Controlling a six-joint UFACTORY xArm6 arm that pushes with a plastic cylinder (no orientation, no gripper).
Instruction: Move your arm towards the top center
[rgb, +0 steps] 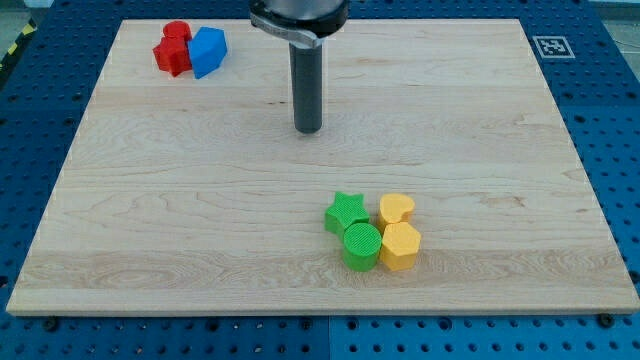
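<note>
My tip (308, 130) rests on the wooden board (150, 200), a little above the middle and slightly to the view's left of centre. The dark rod rises from it to the view's top edge. No block touches the tip. A green star (346, 211), a green cylinder (361, 246), a yellow heart (397, 208) and a yellow hexagon (400, 246) sit clustered well below and to the right of the tip. Two red blocks (173, 50) and a blue block (208, 50) sit together at the top left, far from the tip.
The board lies on a blue perforated table (615, 150). A black and white marker tag (552, 46) lies beside the board's top right corner.
</note>
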